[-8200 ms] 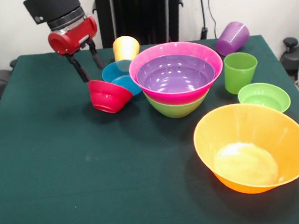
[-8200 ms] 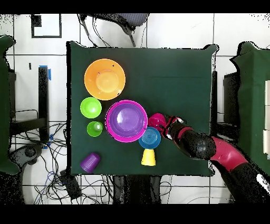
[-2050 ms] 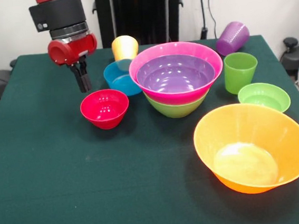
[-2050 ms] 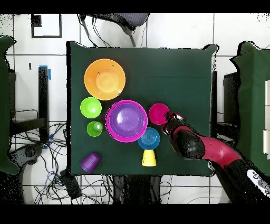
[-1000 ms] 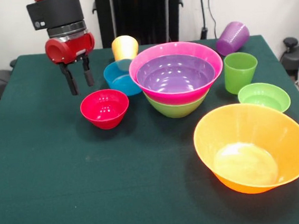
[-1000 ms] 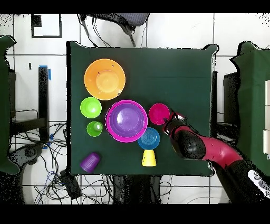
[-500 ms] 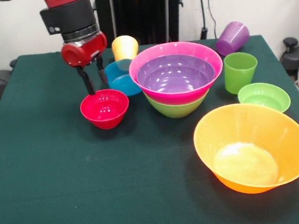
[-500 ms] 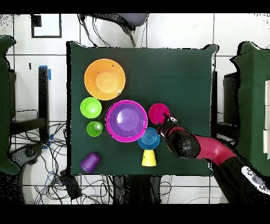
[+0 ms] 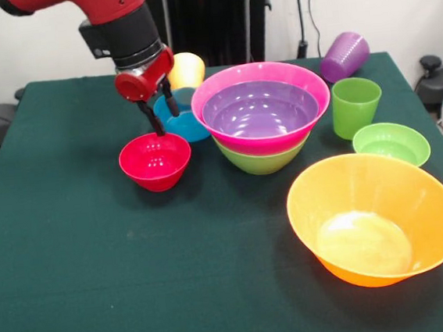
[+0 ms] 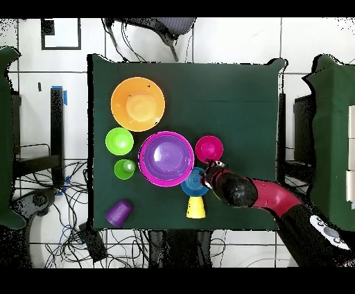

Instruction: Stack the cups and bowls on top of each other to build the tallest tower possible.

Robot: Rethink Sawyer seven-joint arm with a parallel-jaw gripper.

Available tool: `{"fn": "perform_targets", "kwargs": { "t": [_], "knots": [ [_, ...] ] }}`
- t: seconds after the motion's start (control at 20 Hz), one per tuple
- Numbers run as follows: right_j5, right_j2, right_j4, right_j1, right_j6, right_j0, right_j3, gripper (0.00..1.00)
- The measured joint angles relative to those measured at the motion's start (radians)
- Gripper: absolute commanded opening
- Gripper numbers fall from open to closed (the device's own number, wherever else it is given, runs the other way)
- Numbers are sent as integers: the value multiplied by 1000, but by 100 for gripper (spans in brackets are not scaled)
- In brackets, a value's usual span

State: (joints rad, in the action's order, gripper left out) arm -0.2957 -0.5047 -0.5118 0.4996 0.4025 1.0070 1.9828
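While the arm leans in, the gripper (image 9: pixel 164 115) hangs with its two fingers (image 9: pixel 155 123) spread apart and holding nothing — one tip just over the red bowl (image 9: pixel 156 161), the other above the blue bowl (image 9: pixel 177 117). Right beside those sits the tower (image 9: pixel 261 115): purple bowl inside pink on a green base, near the tabletop's (image 9: pixel 98 272) middle. The yellow cup (image 9: pixel 187 67) lies on its side behind the blue bowl — the orange bowl (image 9: pixel 374 218), light green bowl (image 9: pixel 391 143), green cup (image 9: pixel 355 106) and tipped purple cup (image 9: pixel 344 56) lie along the opposite side edge.

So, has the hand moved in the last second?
Yes. In the front view the hand went right, from left of the red bowl to its far rim, beside the blue bowl.
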Motion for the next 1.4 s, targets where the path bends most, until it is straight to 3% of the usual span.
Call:
{"fn": "perform_targets", "kwargs": {
  "t": [0.7,1.4],
  "knots": [
    [-4,-18,-89,-32,0,27,0,100],
    [-4,-19,-120,-17,0,33,0,100]
  ]
}}
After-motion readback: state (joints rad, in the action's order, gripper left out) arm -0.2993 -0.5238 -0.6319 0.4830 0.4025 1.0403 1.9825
